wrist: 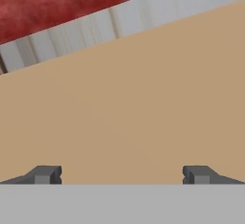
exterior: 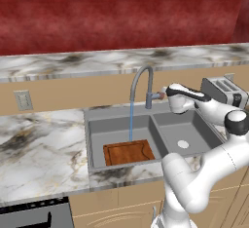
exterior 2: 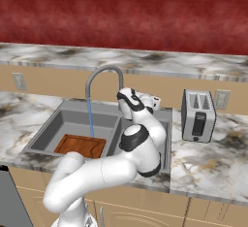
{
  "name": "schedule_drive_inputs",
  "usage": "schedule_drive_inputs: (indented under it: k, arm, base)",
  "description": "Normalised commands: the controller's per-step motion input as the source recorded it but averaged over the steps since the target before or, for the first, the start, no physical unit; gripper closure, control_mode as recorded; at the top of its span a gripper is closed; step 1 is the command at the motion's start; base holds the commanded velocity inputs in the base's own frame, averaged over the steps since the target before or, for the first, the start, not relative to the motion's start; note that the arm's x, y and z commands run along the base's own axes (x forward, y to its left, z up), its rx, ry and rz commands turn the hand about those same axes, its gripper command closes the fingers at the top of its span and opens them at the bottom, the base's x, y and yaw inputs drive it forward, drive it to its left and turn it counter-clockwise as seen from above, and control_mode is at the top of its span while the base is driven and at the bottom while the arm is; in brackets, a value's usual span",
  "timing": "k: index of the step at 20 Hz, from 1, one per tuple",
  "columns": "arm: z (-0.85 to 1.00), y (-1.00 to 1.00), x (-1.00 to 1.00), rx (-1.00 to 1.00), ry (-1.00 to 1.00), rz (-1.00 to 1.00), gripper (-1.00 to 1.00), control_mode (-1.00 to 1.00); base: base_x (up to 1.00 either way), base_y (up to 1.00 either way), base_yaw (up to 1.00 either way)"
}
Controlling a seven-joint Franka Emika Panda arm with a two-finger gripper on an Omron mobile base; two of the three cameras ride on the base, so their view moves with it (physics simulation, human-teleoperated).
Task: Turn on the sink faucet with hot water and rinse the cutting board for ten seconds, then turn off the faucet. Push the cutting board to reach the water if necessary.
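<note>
The grey gooseneck sink faucet (exterior: 141,76) (exterior 2: 104,71) is running. A thin blue stream of water (exterior: 131,120) (exterior 2: 90,117) drops into the left basin of the sink (exterior: 95,112) (exterior 2: 68,105). It lands at the far edge of the reddish-brown cutting board (exterior: 129,152) (exterior 2: 80,146), which lies flat at the basin's front. My gripper (exterior: 164,94) (exterior 2: 123,97) (wrist: 122,174) hovers just right of the faucet's side lever (exterior: 156,95). It is open, with its fingertips (wrist: 48,174) wide apart, nothing between them, and faces the tan backsplash.
A silver toaster (exterior: 223,90) (exterior 2: 197,115) stands on the marble counter right of the sink. Wall outlets (exterior: 22,100) (exterior 2: 222,99) sit on the backsplash. A dark stove edge (exterior: 34,215) shows at the lower left. My own arm crosses over the right basin.
</note>
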Motion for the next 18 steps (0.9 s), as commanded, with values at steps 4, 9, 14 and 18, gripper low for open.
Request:
schedule_drive_inputs:
  k: [4, 9, 14, 18]
  arm:
    - [0.13, -0.04, -0.08, 0.0, 0.01, 0.0, -1.0, -1.0]
    - [0.4, 0.0, 0.0, 0.0, 0.0, 0.0, -1.0, -1.0]
    - [0.48, 0.0, -0.01, 0.0, 0.01, 0.0, -1.0, -1.0]
    - [0.36, 0.0, -0.18, 0.0, 0.04, 0.0, -1.0, -1.0]
  base:
    - [0.0, 0.0, 0.0]
    - [0.0, 0.0, 0.0]
    - [0.0, 0.0, 0.0]
    - [0.0, 0.0, 0.0]
